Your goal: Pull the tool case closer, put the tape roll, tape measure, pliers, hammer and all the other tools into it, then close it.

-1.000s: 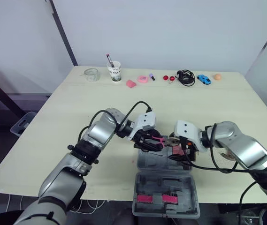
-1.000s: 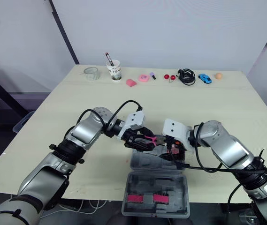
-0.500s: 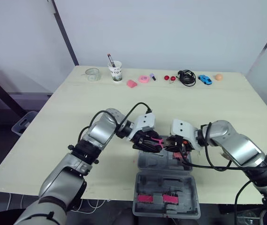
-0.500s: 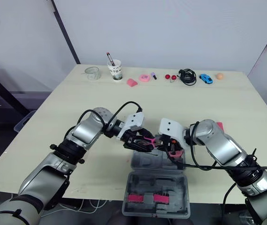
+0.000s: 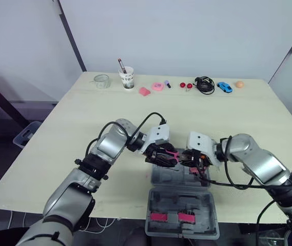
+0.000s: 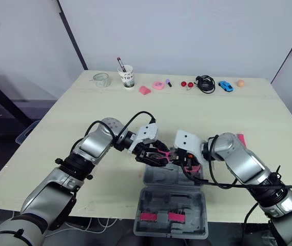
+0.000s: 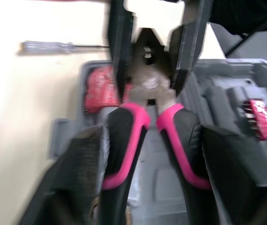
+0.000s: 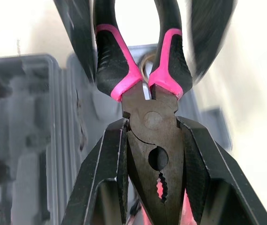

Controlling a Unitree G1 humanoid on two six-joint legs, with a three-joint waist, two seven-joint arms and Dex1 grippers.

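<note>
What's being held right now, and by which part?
The pliers, by both grippers: the right gripper clamps the metal head near the pivot, and the left gripper grips the pink-and-black handles, above the open tool case.

We seem to be in a robotics lab: bare white walls, a plain pale table (image 5: pixel 84 123), and at twelve o'clock a row of test props: paper cup (image 5: pixel 126 78), toy car (image 5: pixel 223 86), coiled cable (image 5: pixel 203 84).

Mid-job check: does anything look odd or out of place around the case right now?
Yes: the pliers hang over the open case between both end effectors, the right end effector clamping the head and the left end effector at the handles. A screwdriver lies outside, beside the case.
</note>
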